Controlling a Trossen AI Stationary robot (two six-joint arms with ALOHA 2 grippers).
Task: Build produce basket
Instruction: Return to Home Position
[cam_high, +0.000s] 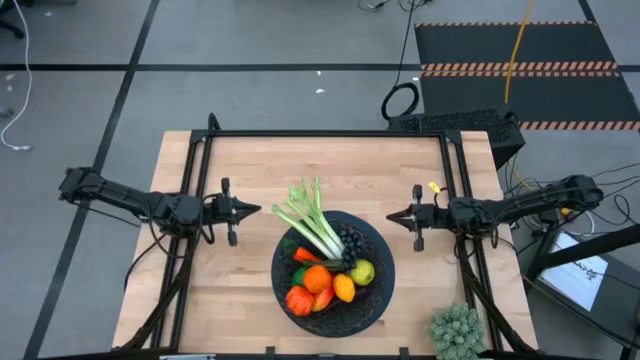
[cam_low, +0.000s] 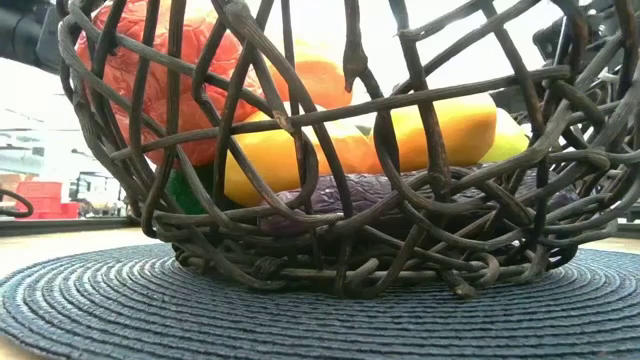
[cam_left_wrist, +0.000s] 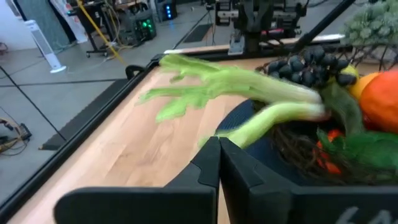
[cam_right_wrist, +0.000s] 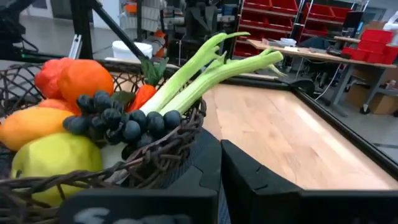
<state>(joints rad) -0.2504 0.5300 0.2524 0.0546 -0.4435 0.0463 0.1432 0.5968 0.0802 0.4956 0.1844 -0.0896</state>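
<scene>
The black woven basket (cam_high: 334, 305) sits on a round dark mat at the table's near middle. Inside lie the produce: a leek (cam_high: 312, 225) whose green tops stick out over the far-left rim, dark grapes (cam_high: 350, 243), a yellow-green lemon (cam_high: 362, 271), an orange (cam_high: 317, 278), a yellow fruit (cam_high: 344, 288) and a red pepper (cam_high: 299, 299). My left gripper (cam_high: 256, 209) hovers shut left of the basket, and my right gripper (cam_high: 391, 216) hovers shut to its right. In the low view, purple eggplant (cam_low: 360, 192) shows through the basket's weave.
A bushy pale-green spiky clump (cam_high: 457, 331) stands at the table's near right corner. A black frame rail (cam_high: 330, 133) runs along the table's far edge and sides. Bare wood (cam_high: 220, 290) lies to the left of the basket.
</scene>
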